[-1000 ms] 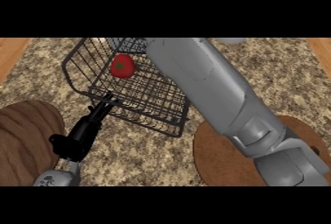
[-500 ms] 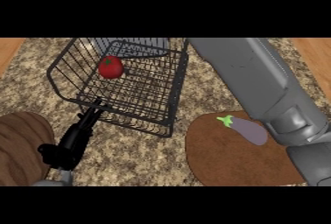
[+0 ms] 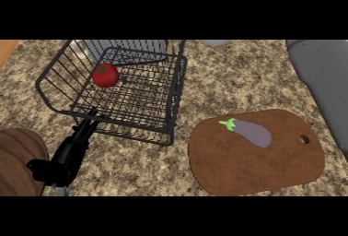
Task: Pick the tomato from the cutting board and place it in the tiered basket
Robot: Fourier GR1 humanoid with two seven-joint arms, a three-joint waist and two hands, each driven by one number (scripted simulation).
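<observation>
The speckled brown-and-grey granite counter (image 3: 238,83) fills the head view. On its left half stands the black wire tiered basket (image 3: 136,99), its open tray turned a little off square to the counter's edges, one corner pointing toward the lower middle of the view. To its right, apart from it, lies the dark brown wooden cutting board (image 3: 262,161) with rounded corners and a small round hole near its right edge.

A grey forearm (image 3: 326,87) runs down the right edge of the view; the right hand itself is out of sight. At the lower left, the black left hand (image 3: 68,154) lies on the counter just below the basket's near rim, its straight fingers (image 3: 85,126) held together and pointing up toward the wire, reaching the rim's line; whether they touch it cannot be told. Beside it at the far left edge is a rounded brown wooden shape (image 3: 17,161), not identifiable.

On the board's upper part lies a pale purple eggplant (image 3: 253,132), its green stem end toward the upper left.

The round red tomato (image 3: 105,75) sits inside the basket's tray, at its left side near the wire wall. It is glossy and slightly taller than wide, with a small dark green stem mark on top. No writing or labels are visible anywhere.
</observation>
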